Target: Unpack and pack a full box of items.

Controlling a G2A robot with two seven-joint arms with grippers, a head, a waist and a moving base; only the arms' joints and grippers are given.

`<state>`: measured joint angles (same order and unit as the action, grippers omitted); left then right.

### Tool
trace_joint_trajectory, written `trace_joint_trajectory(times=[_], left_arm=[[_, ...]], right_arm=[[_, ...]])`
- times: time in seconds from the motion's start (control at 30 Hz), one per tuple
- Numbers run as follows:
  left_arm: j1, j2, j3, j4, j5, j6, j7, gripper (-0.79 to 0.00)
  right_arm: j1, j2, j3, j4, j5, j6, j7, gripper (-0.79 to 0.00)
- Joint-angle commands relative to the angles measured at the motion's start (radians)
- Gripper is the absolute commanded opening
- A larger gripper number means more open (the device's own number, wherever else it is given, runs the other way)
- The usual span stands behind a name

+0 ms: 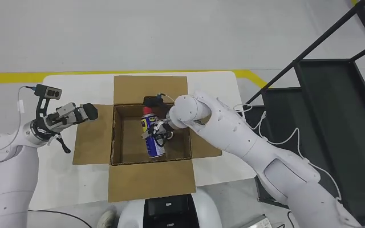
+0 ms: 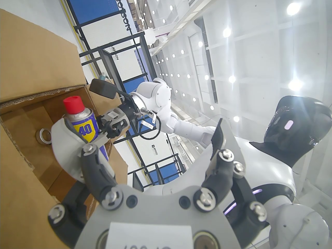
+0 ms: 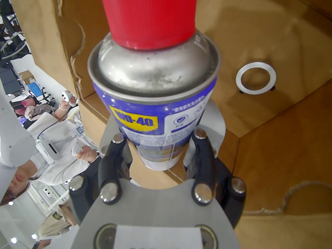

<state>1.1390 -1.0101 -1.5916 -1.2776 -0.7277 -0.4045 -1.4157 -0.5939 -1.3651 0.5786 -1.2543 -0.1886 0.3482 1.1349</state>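
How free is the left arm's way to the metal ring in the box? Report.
Not free: the right tool and its spray can are in the way. The left tool is open and empty outside the box; the metal ring lies bare on its floor, apart from the spray can in the right tool.

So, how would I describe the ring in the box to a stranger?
Look into the open cardboard box on the white table. Beside the blue, red-capped spray can sits a small flat ring. It alone is silver-white with a hole through its middle.
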Motion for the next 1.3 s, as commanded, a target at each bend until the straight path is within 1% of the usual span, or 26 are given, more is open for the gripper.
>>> trace_joint_trajectory(times=[0.0, 0.2, 0.4, 0.43, 0.47, 0.5, 0.63, 0.73, 0.8, 0.9, 1.07, 1.13, 1.27], left_arm=[[0.0, 0.0, 0.0, 0.0, 0.0, 0.0, 0.0, 0.0], [0.0, 0.0, 0.0, 0.0, 0.0, 0.0, 0.0, 0.0], [0.0, 0.0, 0.0, 0.0, 0.0, 0.0, 0.0, 0.0], [0.0, 0.0, 0.0, 0.0, 0.0, 0.0, 0.0, 0.0], [0.0, 0.0, 0.0, 0.0, 0.0, 0.0, 0.0, 0.0], [0.0, 0.0, 0.0, 0.0, 0.0, 0.0, 0.0, 0.0], [0.0, 0.0, 0.0, 0.0, 0.0, 0.0, 0.0, 0.0], [0.0, 0.0, 0.0, 0.0, 0.0, 0.0, 0.0, 0.0], [0.0, 0.0, 0.0, 0.0, 0.0, 0.0, 0.0, 0.0], [0.0, 0.0, 0.0, 0.0, 0.0, 0.0, 0.0, 0.0], [0.0, 0.0, 0.0, 0.0, 0.0, 0.0, 0.0, 0.0], [0.0, 0.0, 0.0, 0.0, 0.0, 0.0, 0.0, 0.0], [0.0, 0.0, 0.0, 0.0, 0.0, 0.0, 0.0, 0.0]], right_arm=[[0.021, -0.018, -0.02, 0.058, 0.014, -0.005, -0.007, -0.785], [0.062, -0.073, -0.074, 0.199, 0.061, -0.037, -0.015, -0.785], [0.088, -0.113, -0.102, 0.302, 0.086, -0.056, -0.019, -0.785], [0.093, -0.12, -0.105, 0.317, 0.089, -0.06, -0.019, -0.714], [0.097, -0.126, -0.109, 0.33, 0.092, -0.064, -0.019, -0.348], [0.102, -0.133, -0.113, 0.344, 0.092, -0.064, -0.022, 0.0], [0.116, -0.155, -0.125, 0.376, 0.095, -0.07, -0.021, 0.0], [0.119, -0.165, -0.133, 0.374, 0.084, -0.076, -0.022, 0.0], [0.114, -0.166, -0.132, 0.359, 0.075, -0.086, -0.03, 0.0], [0.098, -0.156, -0.117, 0.315, 0.056, -0.093, -0.048, 0.0], [0.042, -0.111, -0.061, 0.181, 0.013, -0.113, -0.058, 0.0], [0.007, -0.086, -0.031, 0.107, -0.016, -0.108, -0.054, 0.0], [-0.083, -0.025, 0.069, -0.072, -0.065, -0.141, -0.051, 0.0]])
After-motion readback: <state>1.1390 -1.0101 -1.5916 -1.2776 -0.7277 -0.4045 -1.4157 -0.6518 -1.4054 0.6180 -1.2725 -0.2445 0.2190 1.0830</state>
